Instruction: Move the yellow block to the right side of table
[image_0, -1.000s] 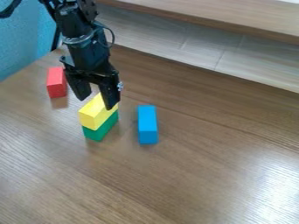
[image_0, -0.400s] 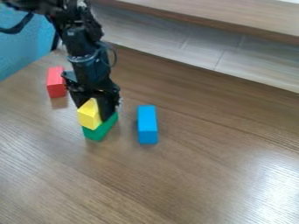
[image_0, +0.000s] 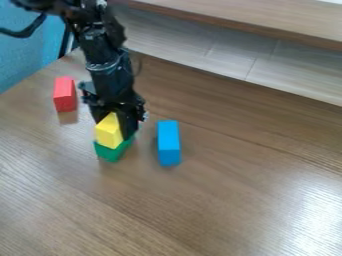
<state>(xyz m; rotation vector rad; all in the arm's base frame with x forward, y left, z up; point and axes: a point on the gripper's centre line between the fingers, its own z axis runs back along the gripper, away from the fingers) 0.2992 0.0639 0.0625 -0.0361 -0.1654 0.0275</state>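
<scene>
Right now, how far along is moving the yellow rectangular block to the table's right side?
Grasping looks done: the black two-finger gripper is around the yellow rectangular block. That block, apparently in hand, is over the green block, toward the left of the brown wooden table. Left to do: carry it right, set it down.

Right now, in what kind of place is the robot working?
Probably a robot test area, perhaps in a lab: a robot arm, a wood-look tabletop and plain coloured blocks.
</scene>
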